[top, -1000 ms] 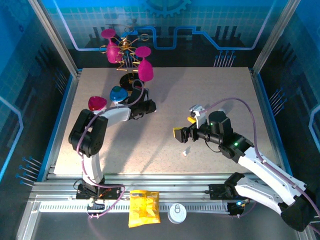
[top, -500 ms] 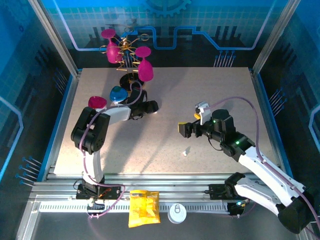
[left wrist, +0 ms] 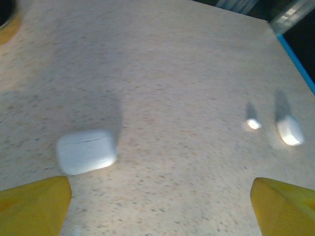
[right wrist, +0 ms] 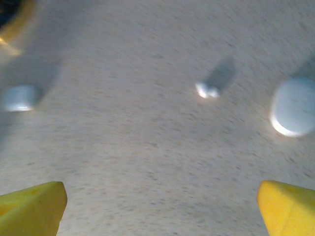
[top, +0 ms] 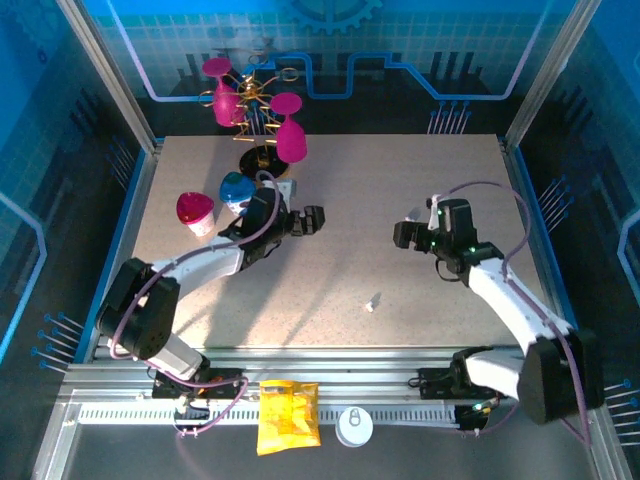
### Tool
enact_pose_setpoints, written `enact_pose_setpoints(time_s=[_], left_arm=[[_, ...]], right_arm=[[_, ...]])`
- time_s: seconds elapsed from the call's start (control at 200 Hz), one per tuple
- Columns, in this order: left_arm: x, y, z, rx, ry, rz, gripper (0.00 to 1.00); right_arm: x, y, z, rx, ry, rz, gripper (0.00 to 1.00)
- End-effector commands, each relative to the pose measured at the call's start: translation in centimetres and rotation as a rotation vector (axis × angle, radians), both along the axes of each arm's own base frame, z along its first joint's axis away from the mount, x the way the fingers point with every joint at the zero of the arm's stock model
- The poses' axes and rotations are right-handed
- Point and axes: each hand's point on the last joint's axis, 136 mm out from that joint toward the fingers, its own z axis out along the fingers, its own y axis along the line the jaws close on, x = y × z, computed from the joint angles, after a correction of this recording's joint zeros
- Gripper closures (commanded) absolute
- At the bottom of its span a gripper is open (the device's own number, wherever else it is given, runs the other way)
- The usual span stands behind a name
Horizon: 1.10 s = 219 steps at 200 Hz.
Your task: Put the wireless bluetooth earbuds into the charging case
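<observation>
Charging case (left wrist: 86, 151), glossy white, rounded corners, lid closed, lying flat

No lettering, number or brand name can be read in any of the views. The yellow packet (top: 288, 415) at the bottom edge of the overhead view carries some darker print (too small and blurred to make out). The blue back wall (top: 420, 45) along the top of that frame bears a gear outline and circuit-like lines, drawn rather than written.
</observation>
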Motion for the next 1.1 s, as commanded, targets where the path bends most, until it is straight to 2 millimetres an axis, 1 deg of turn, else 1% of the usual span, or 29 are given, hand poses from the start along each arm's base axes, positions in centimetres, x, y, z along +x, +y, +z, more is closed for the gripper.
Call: enact_pose_setpoints(time_s=[0.0, 0.045, 0.06, 0.07, 0.09, 0.17, 0.27, 0.345, 0.48, 0.565, 0.7, 0.83, 0.871, 0.951, 1.001, 1.091], left_arm=[[-1.6, -2.3, 2.7, 0.054, -0.196, -0.158, 0.04], [-2.7, -3.1, 3.2, 0.072, -0.253, -0.218, 0.04], [-3.1, -3.4, 3.4, 0.079, -0.273, -0.237, 0.04], [-3.3, -3.6, 3.5, 0.082, -0.285, -0.251, 0.04], [-3.8, -3.9, 3.7, 0.085, -0.309, -0.277, 0.03], [-5.7, -4.9, 4.7, 0.056, -0.386, -0.376, 0.02], [-7.5, -5.4, 5.5, 0.010, -0.438, -0.449, 0.01], [-8.2, -5.4, 5.6, 0.010, -0.449, -0.481, 0.01], [-8.4, -5.1, 5.1, 0.046, -0.458, -0.486, 0.01], [-8.4, -5.1, 4.8, 0.061, -0.465, -0.495, 0.00], [-8.1, -5.1, 4.7, 0.082, -0.477, -0.496, 0.01], [-7.2, -4.7, 4.0, 0.088, -0.471, -0.475, 0.01], [-7.0, -4.6, 4.1, 0.076, -0.470, -0.467, 0.01], [-6.8, -4.3, 4.3, 0.056, -0.470, -0.457, 0.01], [-6.8, -4.1, 4.4, 0.054, -0.469, -0.451, 0.01], [-6.9, -3.5, 4.5, 0.055, -0.457, -0.435, 0.01]], right_arm=[[1.2, -3.2, -1.6, -0.045, 0.100, -0.136, 0.03], [1.7, -4.0, -2.5, -0.054, 0.140, -0.155, 0.04], [1.6, -4.3, -3.3, -0.061, 0.168, -0.161, 0.05], [2.1, -4.4, -2.8, -0.059, 0.160, -0.165, 0.05], [2.5, -4.7, -2.8, -0.063, 0.168, -0.170, 0.06], [3.5, -6.2, -3.9, -0.099, 0.227, -0.195, 0.09], [4.7, -7.6, -4.7, -0.157, 0.264, -0.203, 0.16], [5.5, -8.4, -5.3, -0.178, 0.296, -0.206, 0.23], [6.8, -8.9, -6.6, -0.174, 0.362, -0.187, 0.30], [7.2, -9.5, -7.6, -0.191, 0.409, -0.185, 0.34], [7.1, -10.1, -9.3, -0.206, 0.480, -0.177, 0.37], [7.0, -9.8, -10.6, -0.192, 0.510, -0.155, 0.44], [7.1, -9.5, -10.7, -0.181, 0.511, -0.146, 0.46], [7.1, -9.3, -10.9, -0.172, 0.512, -0.134, 0.56], [7.2, -9.1, -10.7, -0.166, 0.508, -0.127, 0.60], [7.1, -8.3, -10.0, -0.152, 0.488, -0.096, 0.65]])
